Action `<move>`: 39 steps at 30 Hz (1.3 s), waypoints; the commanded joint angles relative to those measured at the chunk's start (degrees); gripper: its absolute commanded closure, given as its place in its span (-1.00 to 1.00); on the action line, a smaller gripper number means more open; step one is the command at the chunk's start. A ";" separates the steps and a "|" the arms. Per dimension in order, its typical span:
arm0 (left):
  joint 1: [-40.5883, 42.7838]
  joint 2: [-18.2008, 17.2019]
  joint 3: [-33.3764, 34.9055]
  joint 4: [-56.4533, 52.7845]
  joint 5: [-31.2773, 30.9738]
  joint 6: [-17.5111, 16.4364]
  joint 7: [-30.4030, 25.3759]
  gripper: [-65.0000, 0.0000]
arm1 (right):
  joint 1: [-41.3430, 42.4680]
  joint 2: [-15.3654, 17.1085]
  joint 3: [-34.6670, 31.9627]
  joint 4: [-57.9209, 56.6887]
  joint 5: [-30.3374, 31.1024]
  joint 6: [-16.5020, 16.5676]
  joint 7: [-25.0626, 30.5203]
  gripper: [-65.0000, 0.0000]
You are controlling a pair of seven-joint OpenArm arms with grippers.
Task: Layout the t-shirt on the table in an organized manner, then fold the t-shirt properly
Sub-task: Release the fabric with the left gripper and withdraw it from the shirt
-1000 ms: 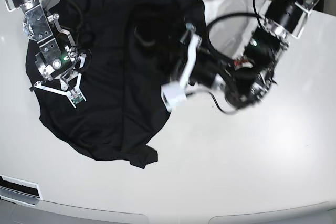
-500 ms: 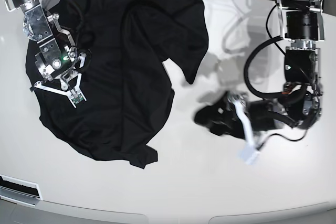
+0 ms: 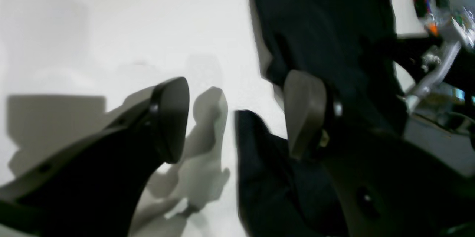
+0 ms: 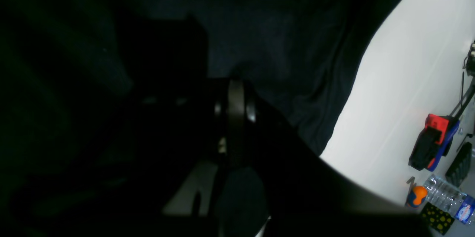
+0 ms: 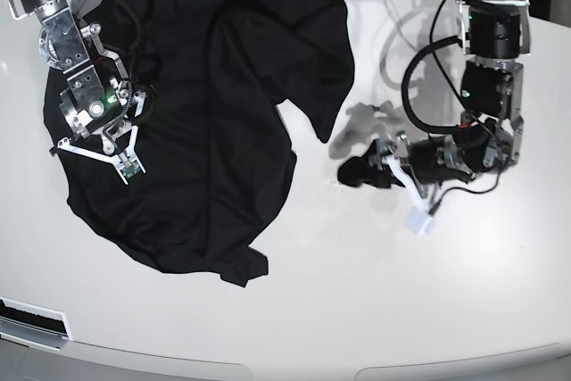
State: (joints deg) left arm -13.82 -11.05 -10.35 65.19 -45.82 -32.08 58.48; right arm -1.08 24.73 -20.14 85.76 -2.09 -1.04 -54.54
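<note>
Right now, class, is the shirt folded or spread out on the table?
Spread out but rumpled, not folded: the shirt lies loosely over the table with creases and an uneven outline.

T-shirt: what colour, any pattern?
Plain black t-shirt, no pattern visible; the base view shows it best.
</note>
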 commanded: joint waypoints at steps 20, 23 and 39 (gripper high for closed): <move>-1.42 4.44 13.03 0.11 6.40 -0.52 -11.17 -0.25 | 1.03 0.68 0.37 0.85 -0.85 -0.46 0.52 1.00; -1.44 5.53 13.03 -1.68 7.15 -0.52 -12.24 -0.25 | 1.05 0.68 0.37 0.85 -0.85 -0.48 0.44 1.00; -6.91 7.23 12.22 -9.07 8.70 0.61 -11.76 1.00 | 1.05 0.68 0.37 0.85 -0.85 -0.44 0.39 1.00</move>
State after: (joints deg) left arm -19.07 -3.99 2.09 55.00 -35.64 -31.05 47.97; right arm -1.08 24.73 -20.14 85.76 -2.07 -1.04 -54.46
